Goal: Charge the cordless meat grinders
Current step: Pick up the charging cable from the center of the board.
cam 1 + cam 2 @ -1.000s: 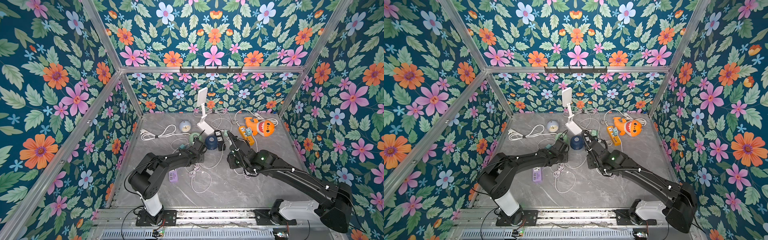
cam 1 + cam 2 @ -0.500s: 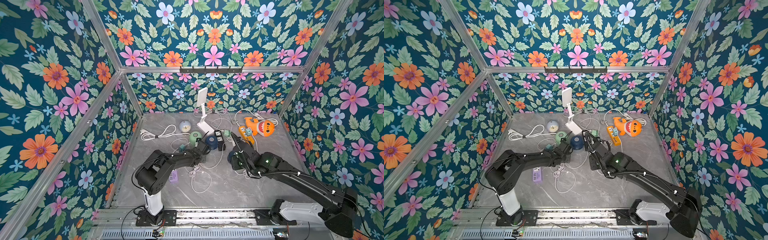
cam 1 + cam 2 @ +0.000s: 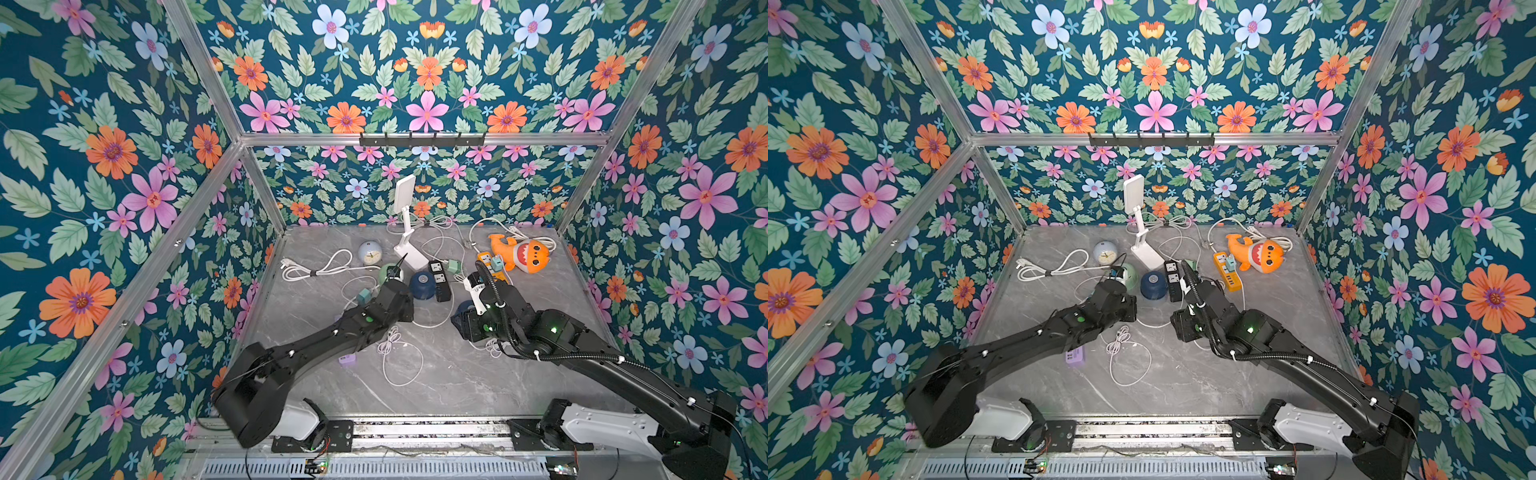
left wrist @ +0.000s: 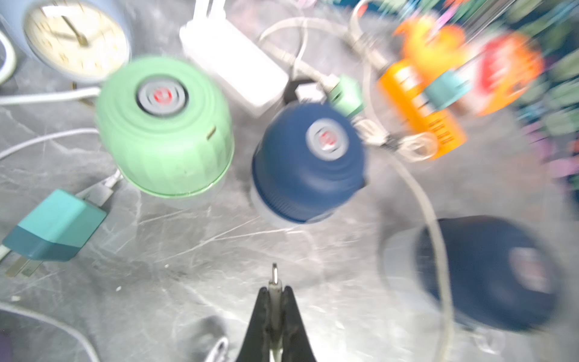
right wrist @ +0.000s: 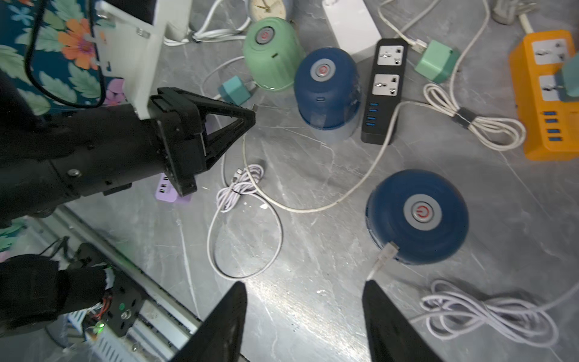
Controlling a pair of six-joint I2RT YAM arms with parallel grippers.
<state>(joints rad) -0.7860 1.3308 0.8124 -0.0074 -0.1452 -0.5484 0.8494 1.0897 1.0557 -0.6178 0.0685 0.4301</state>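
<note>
The left pincer (image 4: 274, 291) is pressed together on the plug (image 4: 274, 274) of a white cable. The plug's metal tip sticks out past the fingertips, over bare desk (image 5: 329, 250). The wrist view here is blurred, but the plug hangs well above the desk.

The right pincer (image 5: 304, 283) is spread, with nothing between its fingers (image 5: 385, 313).

Places below are given from the black strip (image 5: 383, 91). A navy grinder (image 5: 326, 87) stands upright just beside the strip's long edge, button up. It stands between the strip and the left pincer's tips. Both top views show this pair side by side (image 3: 422, 284) (image 3: 1152, 284).

The green grinder (image 5: 274, 53) stands just past that navy one, farther from the strip and also upright. A teal adapter (image 5: 234, 91) lies just beside it, near the held plug.

The second navy grinder (image 5: 416, 216) sits well apart from the strip, on the robot's side, just ahead of the right pincer. It is upright, and a white connector (image 5: 387, 252) sits in its lower wall.

On the strip's other long edge lies a mint adapter (image 5: 437, 61). Beyond that is an orange strip (image 5: 545, 94).
</note>
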